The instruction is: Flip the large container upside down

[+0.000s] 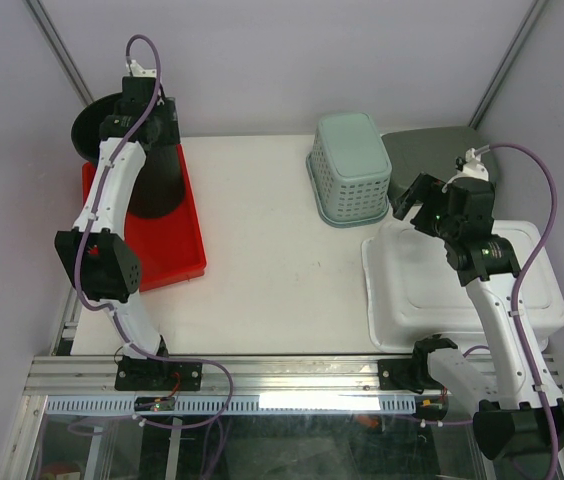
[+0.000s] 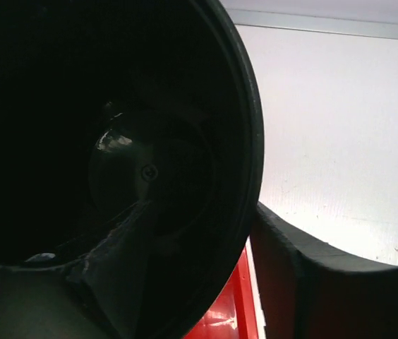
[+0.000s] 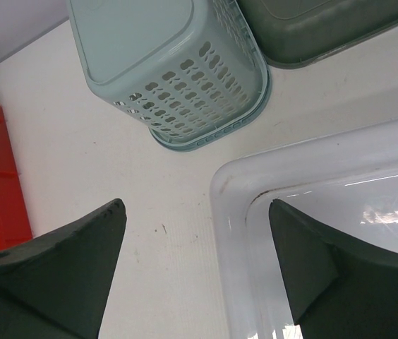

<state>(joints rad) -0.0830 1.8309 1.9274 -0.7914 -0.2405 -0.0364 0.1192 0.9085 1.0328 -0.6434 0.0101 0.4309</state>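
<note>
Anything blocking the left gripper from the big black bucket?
Nothing visible. The left gripper straddles the rim of the black plastic bucket, one finger inside, one outside, above the red tray.

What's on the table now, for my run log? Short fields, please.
black container: tipped on red tray, mouth toward back left
left gripper: fingers straddle its rim, one inside
right gripper: open, empty, over clear tub corner
mint basket: bottom up, back centre
grey tub: right of basket
</note>
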